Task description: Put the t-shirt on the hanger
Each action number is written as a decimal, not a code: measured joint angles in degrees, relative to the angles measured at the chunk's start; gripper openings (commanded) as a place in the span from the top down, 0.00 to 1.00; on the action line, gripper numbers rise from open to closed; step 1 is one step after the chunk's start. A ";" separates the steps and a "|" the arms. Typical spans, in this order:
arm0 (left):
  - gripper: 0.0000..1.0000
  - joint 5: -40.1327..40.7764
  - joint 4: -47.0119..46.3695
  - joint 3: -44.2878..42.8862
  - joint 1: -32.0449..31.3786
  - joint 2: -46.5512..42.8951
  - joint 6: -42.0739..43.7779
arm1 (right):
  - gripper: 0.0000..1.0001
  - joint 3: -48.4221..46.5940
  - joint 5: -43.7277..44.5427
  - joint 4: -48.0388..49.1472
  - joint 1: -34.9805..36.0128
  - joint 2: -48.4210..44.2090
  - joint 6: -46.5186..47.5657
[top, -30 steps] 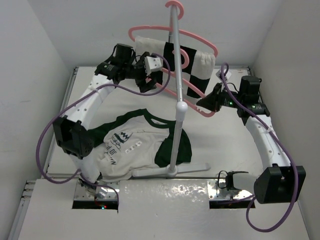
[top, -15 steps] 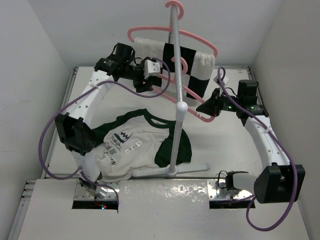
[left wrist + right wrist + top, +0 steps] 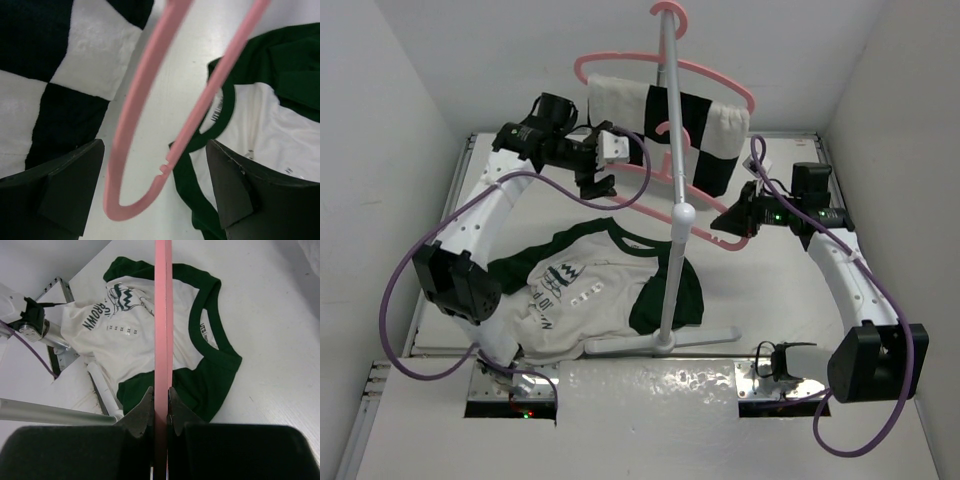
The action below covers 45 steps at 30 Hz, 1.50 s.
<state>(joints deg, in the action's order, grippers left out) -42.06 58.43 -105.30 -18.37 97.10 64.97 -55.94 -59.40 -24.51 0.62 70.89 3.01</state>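
Note:
The t-shirt (image 3: 590, 290), cream with dark green sleeves and collar, lies flat on the table left of the rack pole. It also shows in the right wrist view (image 3: 130, 335) and the left wrist view (image 3: 265, 115). My right gripper (image 3: 728, 222) is shut on one end of the pink hanger (image 3: 712, 238), holding it in the air above the table; in the right wrist view the fingers (image 3: 145, 407) pinch the hanger's bar (image 3: 161, 315). My left gripper (image 3: 599, 184) is open. The hanger's curved other end (image 3: 132, 150) hangs between its fingers (image 3: 65, 180), touching neither.
A metal rack pole (image 3: 675, 190) stands mid-table on a flat base (image 3: 660, 343). From its top hangs a twin pink hanger with a black-and-white checkered cloth (image 3: 705, 125), close behind my left gripper. White walls close in the table on the left, right and back.
My left arm has moved slightly left and toward the front, its gripper staying open around the hanger's end. The right gripper has shifted slightly toward the front with the hanger.

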 measured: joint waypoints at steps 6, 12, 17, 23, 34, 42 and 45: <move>0.22 2.84 -10.54 0.00 -0.44 6.34 -7.56 | 1.00 0.00 -2.99 -0.02 0.00 0.00 0.04; 0.65 3.45 -10.69 1.86 -0.68 7.41 -6.34 | 1.00 0.13 -4.24 -0.07 0.00 0.04 0.31; 1.00 7.02 -8.85 7.85 -1.97 6.62 -2.29 | 1.00 0.00 -0.90 -1.99 -0.13 1.79 2.12; 1.00 7.76 -4.15 8.22 -2.27 6.60 1.38 | 0.15 -5.07 7.76 -8.04 2.86 7.08 8.57; 1.00 8.87 2.91 7.08 -2.27 6.62 8.55 | 0.01 -17.64 22.67 -11.41 11.96 11.26 17.86; 1.00 8.72 3.74 7.08 -2.27 6.62 9.49 | 0.09 -20.85 23.02 -10.08 17.73 16.44 20.83; 1.00 8.41 4.48 7.10 -2.27 6.60 10.14 | 0.21 -20.87 22.08 -7.37 18.93 19.28 19.91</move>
<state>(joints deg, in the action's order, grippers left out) -33.65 62.92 -98.19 -20.64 103.70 75.11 -76.82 -37.32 -31.88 19.55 90.17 22.92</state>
